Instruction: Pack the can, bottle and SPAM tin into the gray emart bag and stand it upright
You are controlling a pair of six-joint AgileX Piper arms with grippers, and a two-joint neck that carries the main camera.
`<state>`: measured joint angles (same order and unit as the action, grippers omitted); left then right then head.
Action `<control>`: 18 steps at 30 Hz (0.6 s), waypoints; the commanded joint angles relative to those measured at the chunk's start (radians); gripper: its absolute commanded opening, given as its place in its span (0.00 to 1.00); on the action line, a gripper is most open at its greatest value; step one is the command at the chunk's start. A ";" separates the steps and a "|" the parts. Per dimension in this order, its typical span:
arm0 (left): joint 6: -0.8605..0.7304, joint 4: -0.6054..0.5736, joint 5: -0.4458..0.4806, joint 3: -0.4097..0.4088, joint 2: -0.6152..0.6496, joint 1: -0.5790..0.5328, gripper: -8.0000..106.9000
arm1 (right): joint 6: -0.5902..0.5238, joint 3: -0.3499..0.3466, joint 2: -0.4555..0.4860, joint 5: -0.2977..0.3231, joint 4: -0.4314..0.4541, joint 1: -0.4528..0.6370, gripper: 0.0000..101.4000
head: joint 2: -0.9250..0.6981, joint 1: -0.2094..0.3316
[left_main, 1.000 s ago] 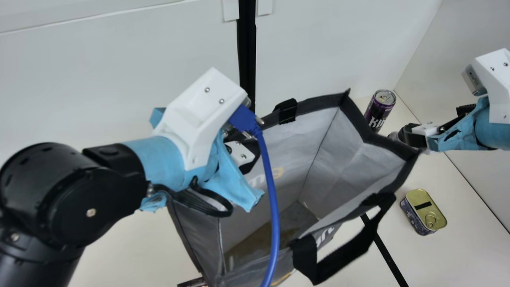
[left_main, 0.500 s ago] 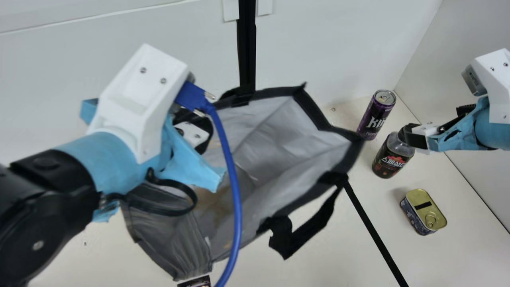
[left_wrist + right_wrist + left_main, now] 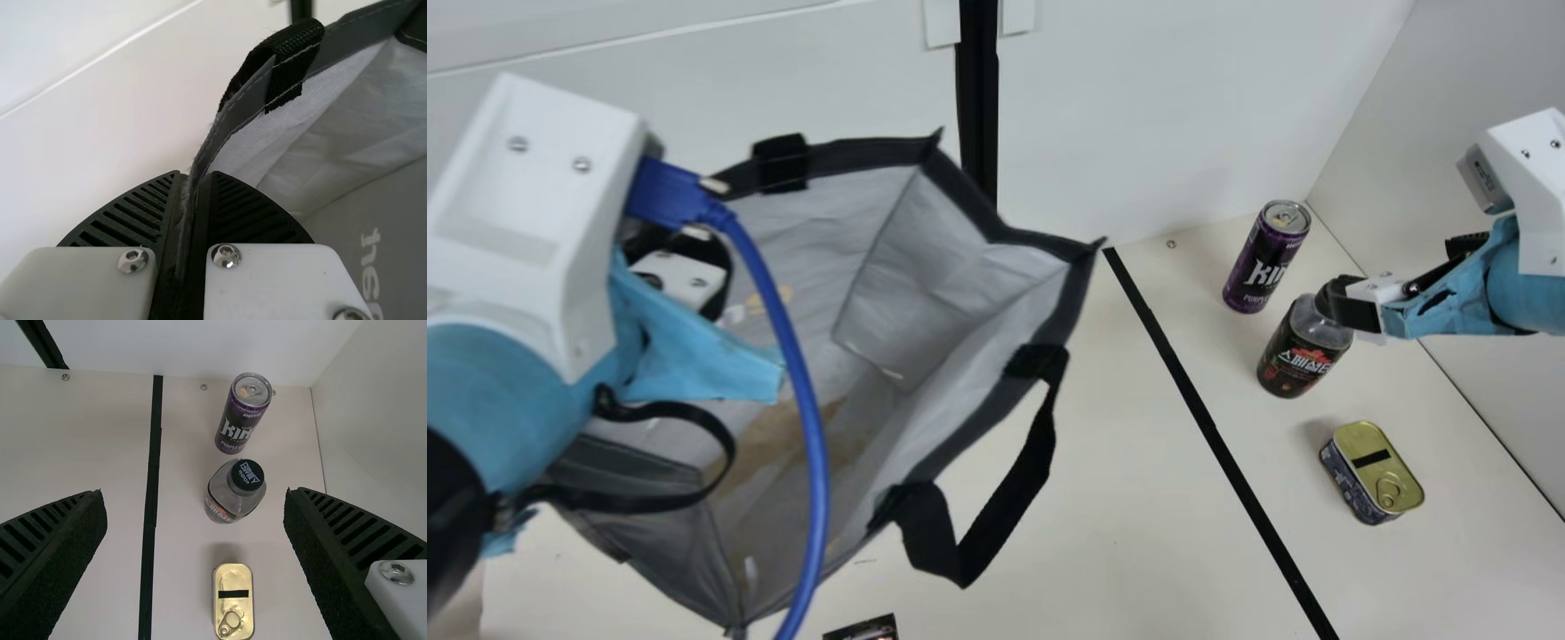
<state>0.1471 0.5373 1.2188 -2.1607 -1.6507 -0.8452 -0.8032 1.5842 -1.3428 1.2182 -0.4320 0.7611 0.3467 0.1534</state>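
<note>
Pinching the rim of the gray fabric bag with black handles [image 3: 943, 293], my left tool [image 3: 680, 277] is narrow around that edge. My right tool [image 3: 1348, 306] is spread wide near the clear, black-capped bottle [image 3: 1296, 357], which stands on the cream table [image 3: 1138, 498], outside the bag, between the slim purple metal can [image 3: 1261, 267] and the flat, gold-lidded SPAM tin [image 3: 1375, 473].

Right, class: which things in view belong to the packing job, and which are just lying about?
For the job:
gray bag
can
bottle
SPAM tin

Just lying about:
dark item, cut off at the main view's bottom edge
black strip on the table
</note>
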 commanded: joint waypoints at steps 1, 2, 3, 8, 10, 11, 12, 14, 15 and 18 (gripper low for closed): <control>0.041 0.103 0.001 0.037 0.019 -0.004 0.00 | 0.000 0.000 0.000 0.000 0.000 0.000 0.94 | 0.002 0.021; 0.056 0.132 0.001 0.053 0.028 -0.005 0.00 | 0.000 0.000 0.000 0.000 0.000 0.000 0.94 | 0.002 0.021; 0.073 0.160 0.001 0.071 0.038 -0.007 0.00 | 0.000 0.000 0.000 0.000 0.000 0.000 0.94 | 0.002 0.021; 0.151 0.294 0.001 0.167 0.083 -0.020 0.00 | 0.000 0.000 0.000 0.000 0.000 0.000 0.94 | 0.002 0.021; 0.183 0.348 0.001 0.211 0.100 -0.029 0.00 | 0.000 0.000 0.000 0.000 0.000 0.000 0.94 | 0.002 0.021; 0.199 0.375 0.001 0.233 0.108 -0.033 0.00 | 0.000 0.000 0.000 0.000 0.000 0.000 0.94 | 0.002 0.021; 0.214 0.399 0.001 0.254 0.115 -0.037 0.00 | 0.000 0.000 0.000 0.000 0.000 0.000 0.94 | 0.002 0.021; 0.248 0.443 0.001 0.300 0.128 -0.043 0.00 | 0.000 0.000 0.000 0.000 0.000 0.000 0.94 | 0.002 0.021; 0.263 0.463 0.001 0.321 0.134 -0.045 0.00 | 0.000 0.000 0.000 0.000 0.000 0.000 0.94 | 0.002 0.021; 0.312 0.513 0.001 0.384 0.148 -0.054 0.00 | 0.000 0.000 0.000 0.000 0.000 0.000 0.94 | 0.002 0.021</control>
<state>0.4338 1.0108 1.2188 -1.8186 -1.5048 -0.8970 -0.8032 1.5842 -1.3428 1.2182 -0.4320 0.7611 0.3467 0.1519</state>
